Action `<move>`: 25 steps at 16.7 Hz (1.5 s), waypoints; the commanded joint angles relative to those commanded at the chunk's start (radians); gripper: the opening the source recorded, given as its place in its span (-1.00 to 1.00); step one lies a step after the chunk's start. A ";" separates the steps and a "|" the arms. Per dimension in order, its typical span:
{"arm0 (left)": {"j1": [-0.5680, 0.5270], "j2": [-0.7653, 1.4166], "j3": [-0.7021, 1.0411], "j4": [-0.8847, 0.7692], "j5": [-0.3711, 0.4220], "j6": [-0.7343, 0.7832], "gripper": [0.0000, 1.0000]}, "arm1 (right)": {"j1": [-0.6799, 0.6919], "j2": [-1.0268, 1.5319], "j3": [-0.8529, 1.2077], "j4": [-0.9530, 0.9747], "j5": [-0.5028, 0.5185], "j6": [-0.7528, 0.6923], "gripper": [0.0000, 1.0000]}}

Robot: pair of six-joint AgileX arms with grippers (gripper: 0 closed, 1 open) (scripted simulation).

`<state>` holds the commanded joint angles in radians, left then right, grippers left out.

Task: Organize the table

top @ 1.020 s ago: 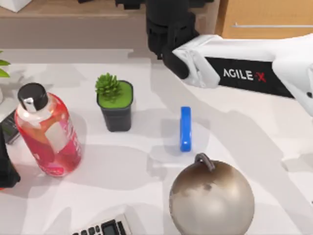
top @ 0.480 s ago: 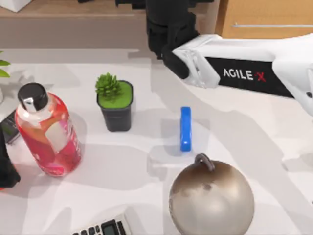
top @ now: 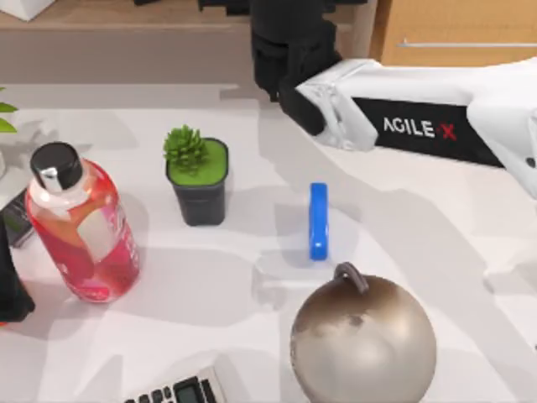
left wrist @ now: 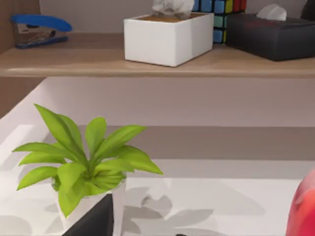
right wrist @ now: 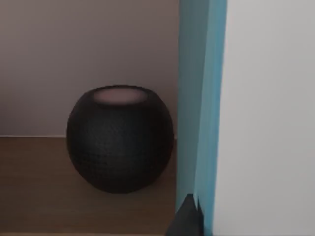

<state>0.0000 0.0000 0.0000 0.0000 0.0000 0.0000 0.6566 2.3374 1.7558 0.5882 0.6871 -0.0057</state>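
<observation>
A white calculator (top: 172, 392) and a round bronze metal kettlebell (top: 363, 338) sit at the near edge of the pale white tabletop (top: 436, 227). Farther in lie a slim blue block (top: 318, 220), a red bottle with a black cap (top: 80, 222) and a small green succulent in a black pot (top: 197, 178), all well short of the right tool (top: 289, 50), which reaches over the brown wooden shelf (top: 126, 15); I cannot tell how its fingers stand. Just ahead of that tool on the shelf sit a black round speaker (right wrist: 120, 145) and a light blue upright panel (right wrist: 202, 108).

Open table (top: 470, 252) right of the blue bar (top: 318, 221).
</observation>
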 joint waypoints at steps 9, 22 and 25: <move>0.000 0.000 0.000 0.000 0.000 0.000 1.00 | 0.052 -0.134 -0.167 0.032 0.050 0.002 -1.00; 0.000 0.000 0.000 0.000 0.000 0.000 1.00 | 0.021 -0.333 -0.420 0.064 -0.099 0.216 -1.00; 0.000 0.000 0.000 0.000 0.000 0.000 1.00 | 0.007 -0.477 -0.605 0.087 -0.236 0.363 -1.00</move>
<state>0.0000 0.0000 0.0000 0.0000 0.0000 0.0000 0.6633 1.8604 1.1511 0.6748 0.4515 0.3572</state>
